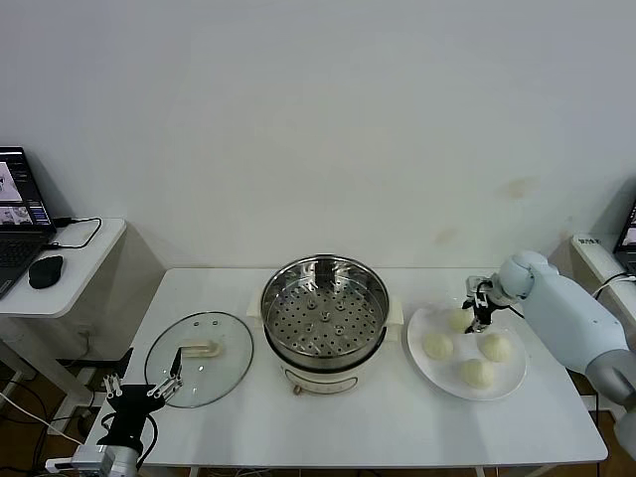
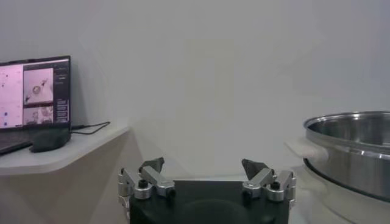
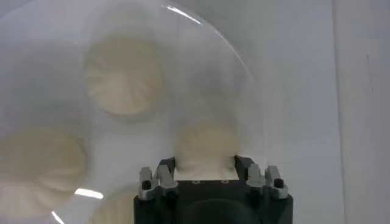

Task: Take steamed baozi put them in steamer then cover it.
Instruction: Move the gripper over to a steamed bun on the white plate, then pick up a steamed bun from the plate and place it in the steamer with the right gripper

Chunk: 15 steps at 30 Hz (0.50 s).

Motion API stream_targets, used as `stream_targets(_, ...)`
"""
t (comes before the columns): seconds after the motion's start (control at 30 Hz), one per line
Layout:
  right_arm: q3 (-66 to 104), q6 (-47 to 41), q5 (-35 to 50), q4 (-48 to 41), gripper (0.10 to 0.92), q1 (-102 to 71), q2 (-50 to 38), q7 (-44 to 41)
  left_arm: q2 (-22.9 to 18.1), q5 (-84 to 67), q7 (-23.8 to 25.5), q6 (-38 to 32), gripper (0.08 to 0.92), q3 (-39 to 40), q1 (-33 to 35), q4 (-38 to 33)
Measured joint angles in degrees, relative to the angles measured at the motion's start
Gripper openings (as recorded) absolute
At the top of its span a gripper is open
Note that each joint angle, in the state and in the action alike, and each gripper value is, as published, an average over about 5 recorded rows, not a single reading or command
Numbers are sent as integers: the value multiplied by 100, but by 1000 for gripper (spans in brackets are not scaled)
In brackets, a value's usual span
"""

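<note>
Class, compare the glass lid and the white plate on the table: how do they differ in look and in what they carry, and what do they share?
The glass lid is clear with a cream bar handle on top; the white plate is opaque and has no handle. The lid lies on the robot's left of the steamer and carries nothing; the plate lies on its right and carries four baozi, one gripped by the right tool. Both are round and lie flat.

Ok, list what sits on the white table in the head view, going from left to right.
Left gripper, open, at the table's left edge → glass cover lying flat → steamer → white plate with four steamed baozi → right gripper, shut on the far bun.
</note>
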Motion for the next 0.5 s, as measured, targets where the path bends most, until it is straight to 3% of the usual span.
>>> stream_targets(0.5, -1490, -223, 1503, 1610, 611, 1690, -888, -273, 57, -62, -10, 1, 823, 120, -40, -40)
